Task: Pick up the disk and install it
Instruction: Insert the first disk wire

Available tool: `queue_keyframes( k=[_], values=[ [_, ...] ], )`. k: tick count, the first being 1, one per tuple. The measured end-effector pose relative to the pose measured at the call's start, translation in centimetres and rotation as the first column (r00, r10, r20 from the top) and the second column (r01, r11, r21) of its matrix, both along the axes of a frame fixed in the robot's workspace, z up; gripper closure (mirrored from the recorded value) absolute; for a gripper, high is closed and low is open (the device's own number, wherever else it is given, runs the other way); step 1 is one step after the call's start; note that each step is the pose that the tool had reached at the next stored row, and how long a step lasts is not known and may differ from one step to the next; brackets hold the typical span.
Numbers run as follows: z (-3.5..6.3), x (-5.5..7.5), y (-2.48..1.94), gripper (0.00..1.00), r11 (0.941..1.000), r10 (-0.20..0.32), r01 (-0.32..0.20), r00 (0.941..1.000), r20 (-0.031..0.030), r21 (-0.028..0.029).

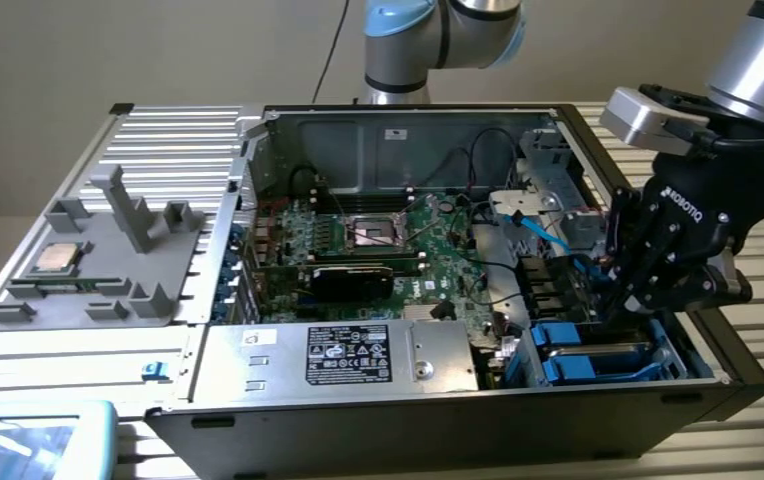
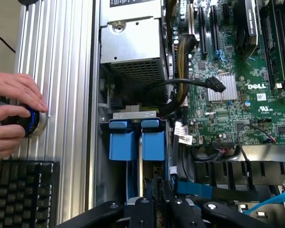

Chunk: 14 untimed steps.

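Reaching into the case (image 1: 342, 140) beside the power supply (image 1: 355, 355), hand (image 1: 618, 305) low over the disk (image 1: 596, 360) lying next to that supply, probably to seat it; the gripper is shut.

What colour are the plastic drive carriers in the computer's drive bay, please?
The plastic drive carriers are bright blue, clearest in the wrist view.

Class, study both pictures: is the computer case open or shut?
Open. Nothing covers the upper side of the computer case, so the motherboard and the power supply lie exposed, and the tool reaches down inside it.
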<state>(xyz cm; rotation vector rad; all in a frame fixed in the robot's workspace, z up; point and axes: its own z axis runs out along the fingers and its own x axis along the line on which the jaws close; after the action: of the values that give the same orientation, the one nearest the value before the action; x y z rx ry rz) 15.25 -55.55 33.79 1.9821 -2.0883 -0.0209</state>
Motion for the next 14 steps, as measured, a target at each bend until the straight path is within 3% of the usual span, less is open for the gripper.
queue_keyframes(
  k=[1,2,14],
  values=[
    [0.0,0.05,0.0,0.84,1.0,0.0,0.0,1.0,-0.0062,0.0003],
    [0.0,0.1,0.0,0.84,1.0,0.0,0.0,1.0,-0.0081,0.001],
    [-0.34,0.46,-0.08,0.84,1.0,0.0,0.0,0.9999,-0.0142,0.0026]
  ],
)
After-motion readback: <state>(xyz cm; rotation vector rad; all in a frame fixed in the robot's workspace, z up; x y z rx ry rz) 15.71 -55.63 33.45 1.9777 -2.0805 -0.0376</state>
